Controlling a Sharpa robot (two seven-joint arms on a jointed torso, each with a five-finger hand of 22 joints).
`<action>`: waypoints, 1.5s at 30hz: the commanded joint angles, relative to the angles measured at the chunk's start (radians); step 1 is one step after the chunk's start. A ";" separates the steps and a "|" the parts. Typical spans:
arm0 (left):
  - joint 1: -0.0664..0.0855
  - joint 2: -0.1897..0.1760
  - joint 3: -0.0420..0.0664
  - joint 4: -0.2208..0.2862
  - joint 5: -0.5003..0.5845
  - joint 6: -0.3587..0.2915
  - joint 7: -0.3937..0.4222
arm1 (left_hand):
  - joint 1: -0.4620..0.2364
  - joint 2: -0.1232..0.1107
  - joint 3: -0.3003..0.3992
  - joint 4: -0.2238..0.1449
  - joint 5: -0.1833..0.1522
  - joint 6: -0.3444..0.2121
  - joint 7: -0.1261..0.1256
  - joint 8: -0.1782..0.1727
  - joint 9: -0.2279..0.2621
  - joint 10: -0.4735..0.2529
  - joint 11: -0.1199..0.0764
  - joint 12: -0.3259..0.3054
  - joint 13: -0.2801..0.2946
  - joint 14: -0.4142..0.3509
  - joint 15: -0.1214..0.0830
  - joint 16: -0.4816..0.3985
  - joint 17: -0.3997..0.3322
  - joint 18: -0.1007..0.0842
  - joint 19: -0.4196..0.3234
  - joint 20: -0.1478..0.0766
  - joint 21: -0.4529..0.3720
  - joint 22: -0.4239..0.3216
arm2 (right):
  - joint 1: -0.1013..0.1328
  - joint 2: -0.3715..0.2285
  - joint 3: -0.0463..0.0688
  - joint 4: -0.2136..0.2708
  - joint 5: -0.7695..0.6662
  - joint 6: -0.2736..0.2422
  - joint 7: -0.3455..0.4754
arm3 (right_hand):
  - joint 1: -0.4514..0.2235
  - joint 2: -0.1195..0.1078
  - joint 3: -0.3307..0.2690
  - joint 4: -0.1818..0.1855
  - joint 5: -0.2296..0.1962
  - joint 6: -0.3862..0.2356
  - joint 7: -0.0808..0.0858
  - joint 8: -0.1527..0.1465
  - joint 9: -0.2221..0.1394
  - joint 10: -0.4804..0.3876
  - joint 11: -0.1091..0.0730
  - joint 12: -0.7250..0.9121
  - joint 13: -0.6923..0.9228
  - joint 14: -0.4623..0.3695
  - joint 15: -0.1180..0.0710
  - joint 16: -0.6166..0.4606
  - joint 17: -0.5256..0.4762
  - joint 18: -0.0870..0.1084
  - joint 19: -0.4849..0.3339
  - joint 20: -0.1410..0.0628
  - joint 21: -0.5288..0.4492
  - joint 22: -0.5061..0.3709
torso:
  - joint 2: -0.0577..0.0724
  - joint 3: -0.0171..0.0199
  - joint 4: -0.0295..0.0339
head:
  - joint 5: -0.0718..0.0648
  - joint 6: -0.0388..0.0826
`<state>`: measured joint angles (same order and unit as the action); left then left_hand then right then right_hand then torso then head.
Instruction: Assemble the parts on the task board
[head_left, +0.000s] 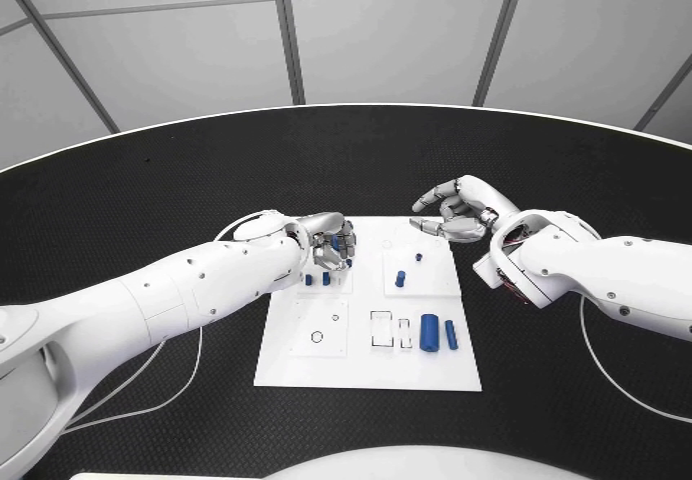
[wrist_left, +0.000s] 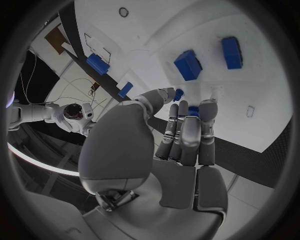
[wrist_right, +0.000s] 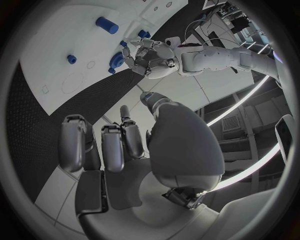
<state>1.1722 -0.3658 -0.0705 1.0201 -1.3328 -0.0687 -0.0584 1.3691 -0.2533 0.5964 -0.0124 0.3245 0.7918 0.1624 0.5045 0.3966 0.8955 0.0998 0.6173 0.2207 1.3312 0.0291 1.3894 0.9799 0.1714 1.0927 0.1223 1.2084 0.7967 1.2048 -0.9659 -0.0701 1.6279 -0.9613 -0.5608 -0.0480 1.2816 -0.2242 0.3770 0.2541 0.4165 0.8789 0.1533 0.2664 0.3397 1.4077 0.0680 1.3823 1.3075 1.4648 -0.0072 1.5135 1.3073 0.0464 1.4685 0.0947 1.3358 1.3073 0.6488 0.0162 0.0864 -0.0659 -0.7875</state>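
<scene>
The white task board (head_left: 368, 370) lies in the middle of the black table. My left hand (head_left: 326, 245) hovers over its far left part and reaches for a small blue part (wrist_left: 193, 111) with its fingers part open. Two small blue parts (head_left: 316, 280) stand just beside that hand. Further small blue parts (head_left: 400, 278) (head_left: 420, 257) sit in the middle of the board. A thick blue cylinder (head_left: 430, 326) and a thinner one (head_left: 450, 335) lie near the right edge. My right hand (head_left: 456, 212) hangs at the far right corner with loosely bent fingers (wrist_right: 112, 147) and nothing in it.
Outlined recesses (head_left: 381, 329) and small holes (head_left: 335, 318) mark the near half of the board. White cables (head_left: 173, 390) trail across the table under my left arm. Black tabletop (head_left: 346, 160) stretches beyond the board to its curved far rim.
</scene>
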 joint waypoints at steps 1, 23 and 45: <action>-0.001 0.005 0.000 -0.007 -0.001 0.003 -0.006 | 0.000 0.008 0.007 0.001 -0.002 0.006 0.002 -0.004 -0.002 0.005 0.001 -0.005 -0.001 0.010 -0.001 0.008 0.003 -0.014 0.009 -0.001 0.004 0.002 | 0.000 0.000 0.000 0.001 0.000 0.000 0.000 | -0.002 0.011 0.005 0.000 0.004 0.002 0.000 0.007 -0.001 0.001 -0.002 0.000 0.089 0.080 -0.005 -0.003 0.167 0.011 0.021 -0.008 -0.002 0.083 | -0.001 0.0001 0.0001 | -0.002 -0.001; -0.002 0.035 0.000 -0.042 -0.002 0.045 -0.037 | -0.005 0.015 0.007 0.002 -0.007 0.014 0.003 -0.009 -0.005 0.002 0.003 -0.012 -0.005 0.001 0.000 0.003 -0.019 -0.011 -0.001 -0.001 0.001 -0.012 | 0.000 0.001 0.000 0.005 0.000 0.001 -0.002 | -0.002 0.011 0.005 0.000 0.004 0.002 0.000 0.007 -0.001 0.001 -0.002 0.000 0.089 0.080 -0.005 -0.003 0.167 0.011 0.021 -0.008 -0.002 0.083 | -0.002 -0.0003 0.0007 | -0.006 -0.005; -0.002 0.048 0.000 -0.062 -0.002 0.062 -0.061 | -0.044 0.033 -0.020 0.025 -0.043 0.032 -0.001 -0.025 -0.011 0.017 -0.001 -0.026 -0.016 0.050 -0.002 0.033 0.042 -0.034 0.079 -0.001 0.067 0.107 | 0.000 0.004 0.000 0.004 0.000 0.001 -0.002 | -0.002 0.011 0.005 0.000 0.006 0.005 -0.001 0.008 0.000 0.003 -0.002 0.001 0.090 0.080 -0.005 -0.003 0.168 0.011 0.021 -0.008 -0.002 0.084 | -0.003 -0.0004 0.0010 | -0.008 -0.009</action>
<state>1.1701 -0.3178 -0.0705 0.9594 -1.3343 -0.0076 -0.1189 1.3355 -0.2199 0.5792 0.0102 0.2844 0.8153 0.1604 0.4844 0.3870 0.9061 0.0962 0.5980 0.2062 1.3760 0.0273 1.4171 1.0246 0.1550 1.1637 0.1226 1.2693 0.9019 1.2049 -0.9623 -0.0700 1.6323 -0.9613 -0.5598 -0.0505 1.2816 -0.2242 0.3770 0.2541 0.4164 0.8789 0.1533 0.2704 0.3399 1.4078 0.0680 1.3823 1.3073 1.4649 -0.0072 1.5136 1.3077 0.0463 1.4649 0.0911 1.3358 1.3073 0.6457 0.0158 0.0872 -0.0746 -0.7960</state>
